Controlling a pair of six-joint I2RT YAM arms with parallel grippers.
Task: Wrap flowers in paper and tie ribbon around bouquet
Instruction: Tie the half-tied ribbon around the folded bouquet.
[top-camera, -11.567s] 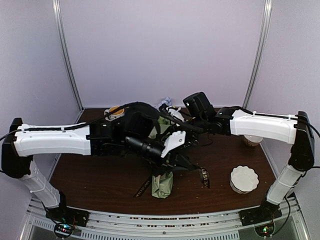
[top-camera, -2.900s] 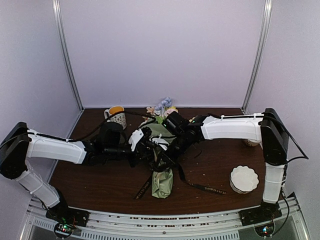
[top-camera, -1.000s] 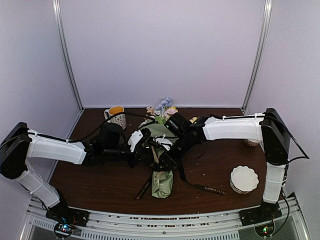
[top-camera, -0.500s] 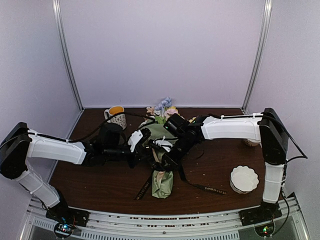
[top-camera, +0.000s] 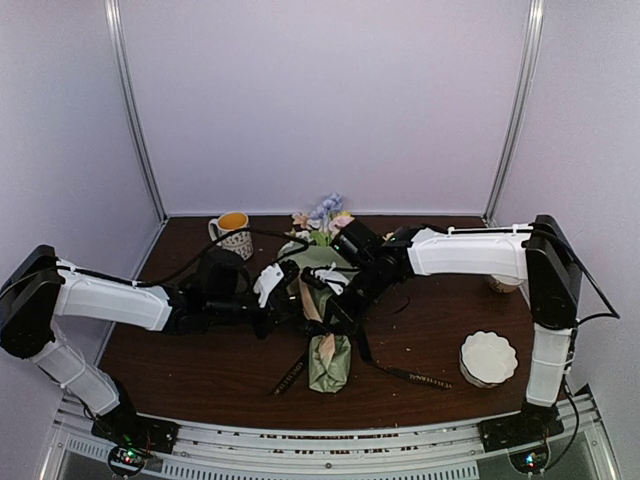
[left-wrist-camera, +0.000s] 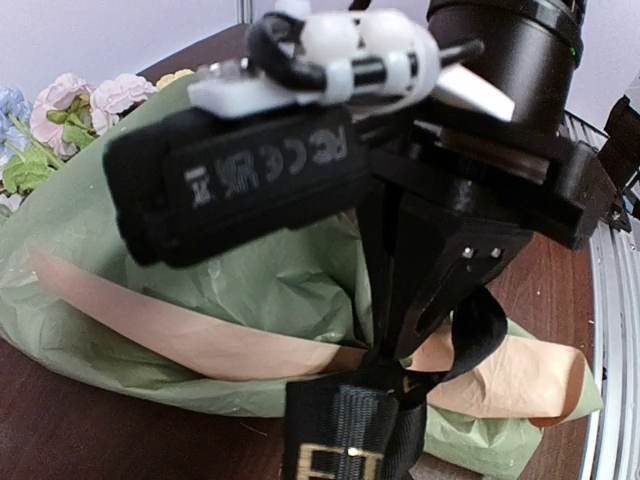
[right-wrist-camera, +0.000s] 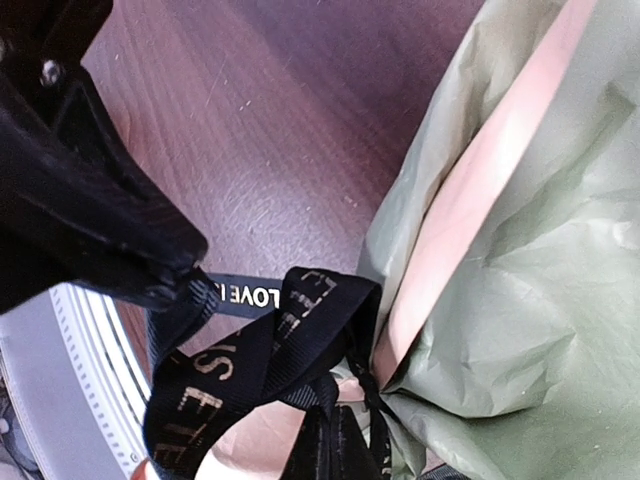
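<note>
The bouquet (top-camera: 328, 350) lies on the table (top-camera: 200, 350), narrow end toward the arms. The flowers (top-camera: 322, 214) poke out of its far, wide end. Both arms sit low over its waist. Some seconds ago they were lifted high above it.

The right gripper (right-wrist-camera: 180, 278) is clenched on the ribbon (right-wrist-camera: 260, 350) just left of the bouquet's waist, its tip pinching a lettered strand beside a loose loop. The left gripper (top-camera: 297, 300) is also clenched. A broad strand of ribbon comes straight out of its grip at the bouquet's near side.

Since half a second ago the two wrists have drawn slightly apart. A peach strip of the paper (right-wrist-camera: 500, 250) now shows at the bouquet's waist from above, and its narrow end has shifted a little to the right.

One ribbon tail trails right of the bouquet toward a white bowl (top-camera: 488, 358). Another tail lies just left of the narrow end.
</note>
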